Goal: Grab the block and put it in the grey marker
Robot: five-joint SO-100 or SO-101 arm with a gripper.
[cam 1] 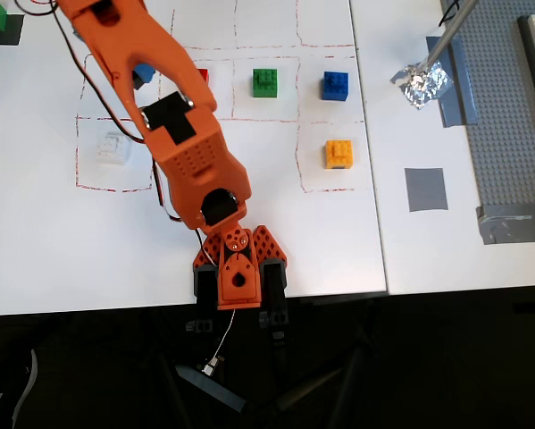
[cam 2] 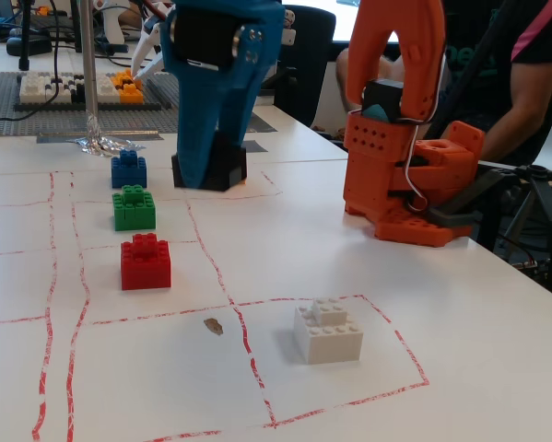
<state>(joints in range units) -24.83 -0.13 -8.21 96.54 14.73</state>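
Note:
In the fixed view my blue-fingered gripper (cam 2: 209,168) is shut on the black block (cam 2: 231,166) and holds it just above the table, to the right of the row of coloured bricks. In the overhead view the gripper (cam 1: 143,75) is at the upper left under the orange arm (cam 1: 182,134), and the block is almost wholly hidden there. The grey marker (cam 1: 425,189), a flat grey square, lies far to the right on the white table, well away from the gripper.
Red (cam 1: 202,75), green (cam 1: 265,82), blue (cam 1: 335,86) and orange (cam 1: 338,154) bricks stand in red-lined squares; a white brick (cam 1: 113,147) is lower left. A foil-footed pole (cam 1: 422,85), blue-grey tape strip (cam 1: 459,89) and studded baseplate (cam 1: 508,116) are at right.

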